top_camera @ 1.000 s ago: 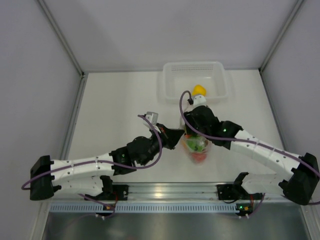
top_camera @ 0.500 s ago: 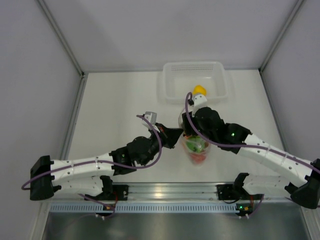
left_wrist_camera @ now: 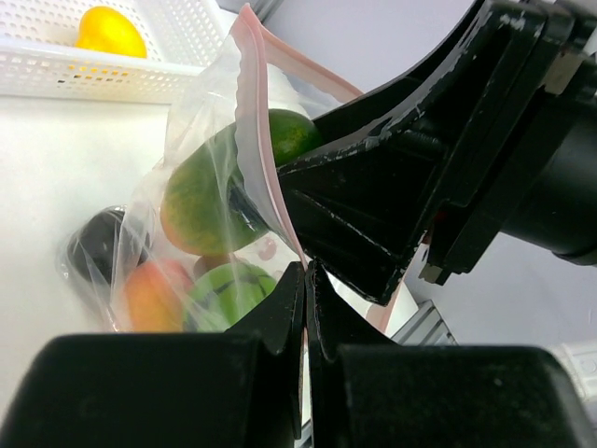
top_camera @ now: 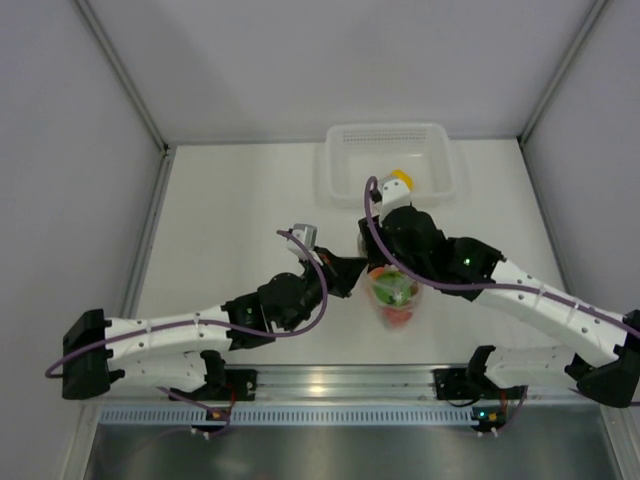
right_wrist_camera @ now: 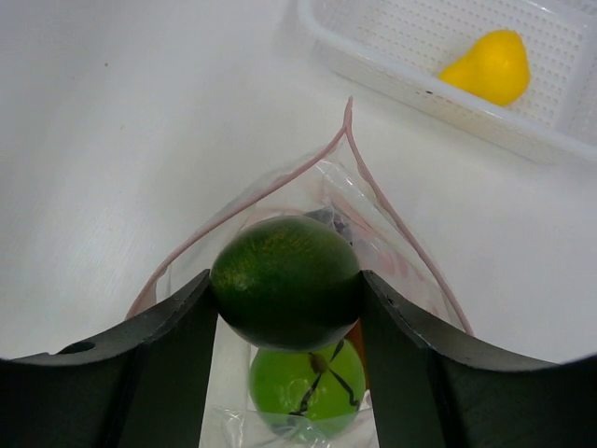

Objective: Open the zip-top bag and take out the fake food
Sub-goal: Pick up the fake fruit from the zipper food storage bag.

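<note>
Left gripper fully closed, pinching the zip-top bag at its pink zip strip. The bag hangs above the surface near the tray. Right gripper is partly open, clamping the mango in the bag mouth. Risk: the smooth, rounded mango may squirt free. The thin-film pinch may also slip, so the bag lifts and spills the remaining fake food.

One zip-top bag; visible inside, one mango, one dark purple fruit, one peach-orange fruit, one green black-marked fruit. One yellow fruit, one tray.
</note>
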`<move>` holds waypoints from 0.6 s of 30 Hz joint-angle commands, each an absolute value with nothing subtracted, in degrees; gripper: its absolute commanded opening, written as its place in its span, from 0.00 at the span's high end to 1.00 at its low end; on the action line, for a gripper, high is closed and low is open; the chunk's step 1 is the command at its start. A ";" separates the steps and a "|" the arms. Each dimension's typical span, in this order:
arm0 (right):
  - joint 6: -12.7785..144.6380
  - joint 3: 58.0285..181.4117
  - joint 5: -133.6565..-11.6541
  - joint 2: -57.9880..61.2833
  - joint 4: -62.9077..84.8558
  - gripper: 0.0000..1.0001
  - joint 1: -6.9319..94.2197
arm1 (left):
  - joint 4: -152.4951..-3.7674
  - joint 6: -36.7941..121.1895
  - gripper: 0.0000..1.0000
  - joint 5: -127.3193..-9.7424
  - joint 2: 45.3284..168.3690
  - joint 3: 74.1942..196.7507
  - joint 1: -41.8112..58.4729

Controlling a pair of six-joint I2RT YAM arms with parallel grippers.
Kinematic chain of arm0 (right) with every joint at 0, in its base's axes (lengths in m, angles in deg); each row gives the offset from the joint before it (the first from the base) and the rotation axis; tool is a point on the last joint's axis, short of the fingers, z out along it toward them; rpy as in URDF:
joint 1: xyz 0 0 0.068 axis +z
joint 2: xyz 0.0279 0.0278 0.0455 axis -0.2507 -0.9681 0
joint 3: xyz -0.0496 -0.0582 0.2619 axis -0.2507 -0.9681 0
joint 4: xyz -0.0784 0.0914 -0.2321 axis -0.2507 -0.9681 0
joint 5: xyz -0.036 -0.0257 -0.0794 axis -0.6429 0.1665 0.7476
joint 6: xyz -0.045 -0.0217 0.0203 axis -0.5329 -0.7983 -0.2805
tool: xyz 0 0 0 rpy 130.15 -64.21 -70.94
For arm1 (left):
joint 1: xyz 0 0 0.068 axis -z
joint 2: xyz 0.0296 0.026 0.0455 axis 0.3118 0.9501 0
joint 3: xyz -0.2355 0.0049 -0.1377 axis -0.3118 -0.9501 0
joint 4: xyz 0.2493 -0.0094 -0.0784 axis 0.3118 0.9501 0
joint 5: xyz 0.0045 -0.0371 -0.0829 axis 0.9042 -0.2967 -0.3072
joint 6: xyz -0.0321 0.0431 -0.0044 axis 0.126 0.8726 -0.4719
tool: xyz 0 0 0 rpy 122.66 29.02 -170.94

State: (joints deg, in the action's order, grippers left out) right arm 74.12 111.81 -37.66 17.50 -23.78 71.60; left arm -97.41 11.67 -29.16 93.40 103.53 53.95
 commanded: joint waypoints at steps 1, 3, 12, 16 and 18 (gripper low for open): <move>74.93 116.68 -33.38 15.76 -27.18 0.74 74.19 | -100.02 11.15 1.00 -29.42 93.93 104.35 54.25; 75.37 118.08 -33.02 15.58 -28.33 0.74 74.98 | -100.02 11.24 1.00 -29.25 93.76 104.17 54.25; 77.75 123.01 -31.79 17.16 -34.22 0.75 75.69 | -100.02 10.45 1.00 -26.79 92.53 103.03 54.25; 78.10 122.40 -32.23 18.21 -35.54 0.75 76.13 | -100.02 9.57 1.00 -25.64 92.18 102.77 54.25; 78.19 121.87 -32.41 19.27 -35.80 0.75 76.22 | -100.02 9.48 1.00 -25.12 92.17 102.85 54.25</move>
